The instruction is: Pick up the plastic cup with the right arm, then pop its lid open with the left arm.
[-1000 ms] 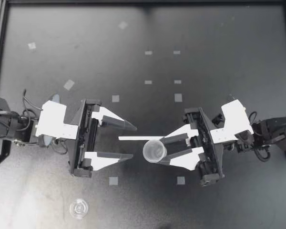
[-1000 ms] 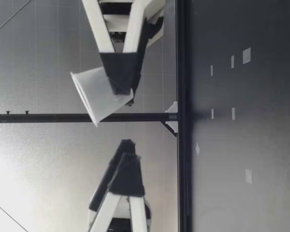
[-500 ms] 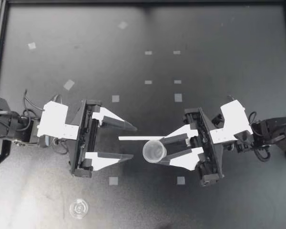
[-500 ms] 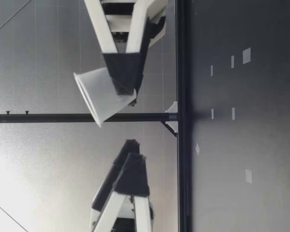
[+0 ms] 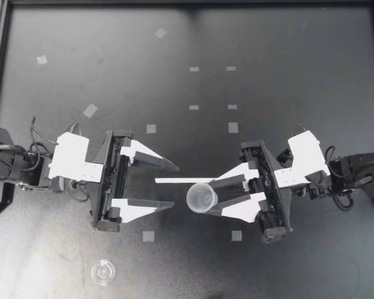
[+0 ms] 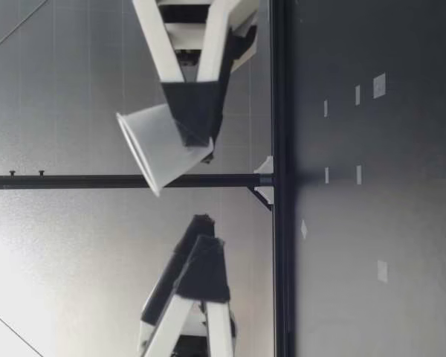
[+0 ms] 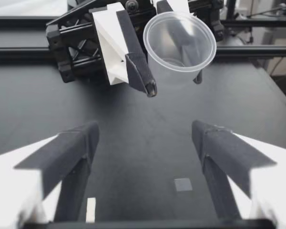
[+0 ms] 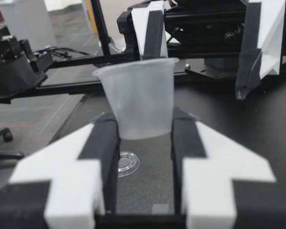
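With your right gripper's (image 5: 212,198) fingers clamped on the base of the translucent plastic cup (image 5: 201,197), raised above the black tabletop (image 5: 287,81), hold it steady facing your left gripper (image 5: 174,185), whose fingers stand wide and empty.

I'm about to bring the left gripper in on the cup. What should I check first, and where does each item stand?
1. Right gripper shut on the cup: ok.
2. Cup held above the table, touching nothing else: ok.
3. Left gripper open, nothing between its fingers: ok.
4. Cup mouth tilted toward the left gripper: ok.
5. Cup looks empty: ok.
6. Lid lying apart on the table: ok.
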Tool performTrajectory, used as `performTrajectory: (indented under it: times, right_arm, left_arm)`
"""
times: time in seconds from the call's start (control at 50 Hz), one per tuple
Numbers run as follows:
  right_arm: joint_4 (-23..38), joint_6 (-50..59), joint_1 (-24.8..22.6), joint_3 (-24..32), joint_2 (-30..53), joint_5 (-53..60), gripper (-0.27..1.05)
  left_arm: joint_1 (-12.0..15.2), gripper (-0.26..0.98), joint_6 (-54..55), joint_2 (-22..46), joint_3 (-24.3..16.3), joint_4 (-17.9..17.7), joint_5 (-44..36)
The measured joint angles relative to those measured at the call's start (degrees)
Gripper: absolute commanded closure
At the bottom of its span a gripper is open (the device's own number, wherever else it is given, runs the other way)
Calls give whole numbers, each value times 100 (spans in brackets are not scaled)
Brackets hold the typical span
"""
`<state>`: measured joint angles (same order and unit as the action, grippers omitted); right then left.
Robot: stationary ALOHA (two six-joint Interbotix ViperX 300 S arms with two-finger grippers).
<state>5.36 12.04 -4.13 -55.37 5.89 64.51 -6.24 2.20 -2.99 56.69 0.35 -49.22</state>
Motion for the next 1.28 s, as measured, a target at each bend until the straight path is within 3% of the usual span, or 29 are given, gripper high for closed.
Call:
performTrajectory:
  times: [1.28]
  right_arm:
    - [0,0,-9,9,9,-97,53]
  left_arm:
    - [0,1,-18,9,0,9,0]
